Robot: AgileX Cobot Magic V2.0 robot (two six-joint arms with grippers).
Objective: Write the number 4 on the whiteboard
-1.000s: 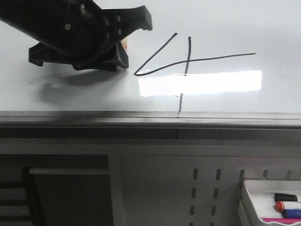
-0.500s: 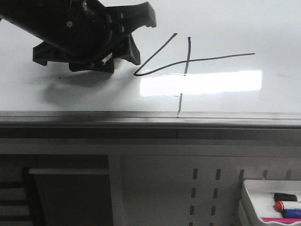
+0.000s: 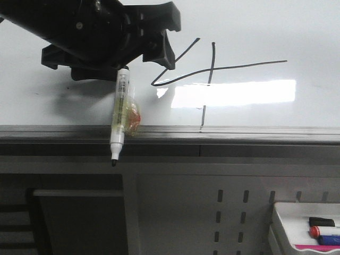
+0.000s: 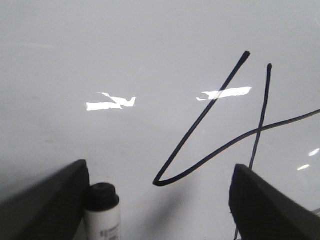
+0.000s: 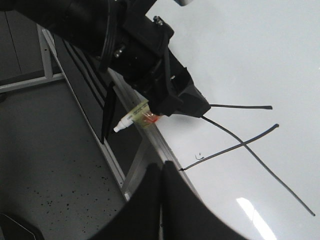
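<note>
marker [image 3: 118,119] upright, tip down, beside wide left fingers [image 4: 82,195]; right fingers [image 5: 161,192] together

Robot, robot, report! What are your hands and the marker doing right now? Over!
Left gripper open, marker hanging beside one finger. Right gripper shut, empty. Number 4 drawn on whiteboard. Nothing covering it.

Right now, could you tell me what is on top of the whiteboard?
The whiteboard carries the number 4 in black lines, plus light glare. The left gripper hangs over it with a marker; whatever lies under the gripper is hidden.
</note>
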